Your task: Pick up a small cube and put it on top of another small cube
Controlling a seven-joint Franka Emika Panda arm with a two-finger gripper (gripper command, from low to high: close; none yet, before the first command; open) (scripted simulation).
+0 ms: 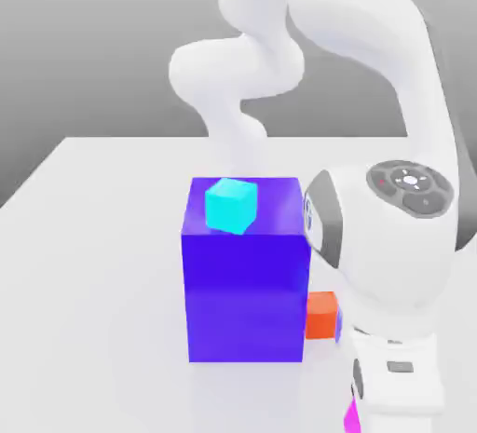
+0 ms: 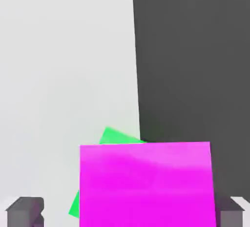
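Exterior view: one large blue block [image 1: 246,296], upright on a pale table [image 1: 93,263]; landmark for the entries following.

Item: cyan cube [image 1: 231,206], on top of the block, toward the exterior view's left, turned slightly askew.

Item: orange cube [image 1: 320,315], just beside the block on the exterior view's right; a blue-violet sliver [image 1: 339,325] at its far side from the block, identity uncertain.

Item: robot arm [image 1: 382,236], white, its hand lowered to the exterior view's right of the block.

Item: magenta cube [image 1: 352,417], lower in the exterior view than the block and to the right of it, partly hidden behind the arm's hand.

Hand view, same magenta cube: located between the spread fingers of the gripper [image 2: 131,212], a clear gap along one side; on the other, contact cannot be told. Green piece [image 2: 117,136], mostly covered by the magenta cube; whether the two touch cannot be told.
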